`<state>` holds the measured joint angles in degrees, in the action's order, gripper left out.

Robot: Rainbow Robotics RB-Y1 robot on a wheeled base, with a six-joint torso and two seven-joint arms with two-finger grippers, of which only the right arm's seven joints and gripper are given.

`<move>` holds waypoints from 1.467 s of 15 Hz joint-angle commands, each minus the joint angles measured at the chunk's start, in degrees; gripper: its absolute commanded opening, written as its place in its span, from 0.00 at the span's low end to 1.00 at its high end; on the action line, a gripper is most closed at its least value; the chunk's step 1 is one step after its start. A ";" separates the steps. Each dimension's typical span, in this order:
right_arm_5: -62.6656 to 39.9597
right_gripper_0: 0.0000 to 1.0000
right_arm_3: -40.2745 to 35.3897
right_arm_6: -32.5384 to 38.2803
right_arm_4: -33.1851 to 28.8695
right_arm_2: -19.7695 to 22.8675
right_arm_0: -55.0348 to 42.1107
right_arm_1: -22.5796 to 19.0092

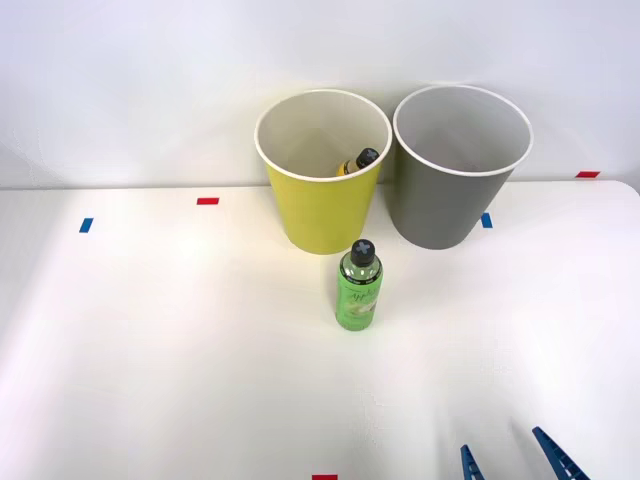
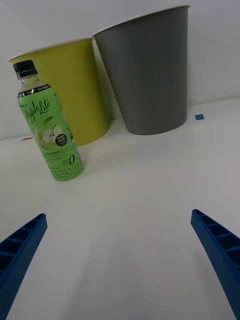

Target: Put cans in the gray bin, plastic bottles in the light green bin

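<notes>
A white table [image 1: 150, 350] with tape marks [image 1: 207, 201] meets a plain white wall [image 1: 130, 80].

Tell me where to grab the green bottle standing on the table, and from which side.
Grip the green bottle around its labelled body, coming in level from the robot's side. It stands upright and apart from the light green bin behind it, and the right end effector is open on that side.

The front view looks forward and down from above the arms, taking in the whole white bench [image 1: 150, 350] out to the far wall. The right wrist view sits low near the bench surface at the near right, facing far and leftward between its own spread jaws. Both views share the green bottle [image 1: 358, 288] [image 2: 50, 132], the light green bin [image 1: 321, 170] [image 2: 75, 87] and the gray bin [image 1: 455, 170] [image 2: 150, 70].
</notes>
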<state>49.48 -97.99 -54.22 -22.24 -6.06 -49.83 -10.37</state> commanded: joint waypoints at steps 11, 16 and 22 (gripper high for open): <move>0.00 1.00 0.00 0.00 0.00 0.00 0.00 0.00; 0.00 1.00 0.00 0.00 0.00 0.00 0.00 0.00; 0.00 1.00 0.00 0.00 0.00 0.00 0.00 0.00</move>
<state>49.48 -98.00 -54.23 -22.24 -6.06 -49.83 -10.37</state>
